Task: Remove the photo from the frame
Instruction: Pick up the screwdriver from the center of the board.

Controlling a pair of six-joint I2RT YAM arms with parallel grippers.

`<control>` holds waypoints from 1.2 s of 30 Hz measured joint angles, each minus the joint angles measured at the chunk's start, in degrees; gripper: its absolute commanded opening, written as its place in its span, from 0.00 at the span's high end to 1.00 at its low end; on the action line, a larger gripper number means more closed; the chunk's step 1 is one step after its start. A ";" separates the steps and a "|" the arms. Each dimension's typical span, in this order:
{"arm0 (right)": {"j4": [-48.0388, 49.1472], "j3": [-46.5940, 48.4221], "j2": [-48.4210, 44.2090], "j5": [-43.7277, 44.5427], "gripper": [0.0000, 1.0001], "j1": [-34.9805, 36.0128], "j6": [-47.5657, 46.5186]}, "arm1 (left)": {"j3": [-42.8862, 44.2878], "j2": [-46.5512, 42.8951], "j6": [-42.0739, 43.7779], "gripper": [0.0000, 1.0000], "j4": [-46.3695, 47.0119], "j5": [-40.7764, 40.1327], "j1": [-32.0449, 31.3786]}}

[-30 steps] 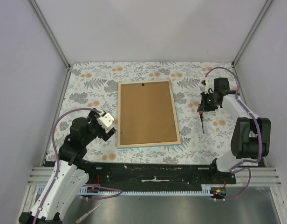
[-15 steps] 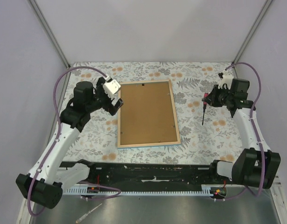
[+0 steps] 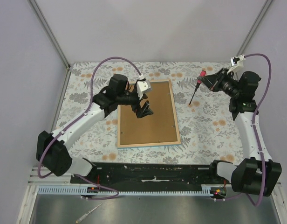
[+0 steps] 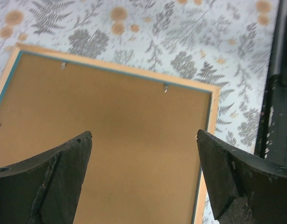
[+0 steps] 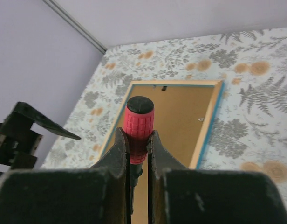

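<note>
Brown back of the photo (image 3: 148,123) faces up inside the wood-coloured frame (image 3: 119,116), lying mid-picture on the flowered cover (image 3: 204,130). Left gripper (image 3: 144,110) hangs over its upper half, fingers spread wide. Right gripper (image 3: 206,80), upper right, pinches a red-handled screwdriver (image 3: 195,88).

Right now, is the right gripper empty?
No, the right gripper is shut on a red-handled screwdriver, whose handle sticks out between the fingers.

white arms (image 3: 82,122), black joints (image 3: 117,87), looping purple cables (image 3: 111,59).
</note>
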 measured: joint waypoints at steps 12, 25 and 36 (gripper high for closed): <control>27.65 -20.44 -1.31 -3.45 1.00 0.57 23.91 | 4.85 15.76 -18.51 0.00 14.32 18.78 -2.01; 36.83 -23.34 -1.62 -2.38 1.00 7.45 26.69 | 4.87 18.84 -31.85 0.00 22.93 20.76 -5.22; 40.17 -23.82 0.68 -1.92 1.00 13.07 26.64 | 4.87 19.30 -34.05 0.00 25.05 20.81 -6.01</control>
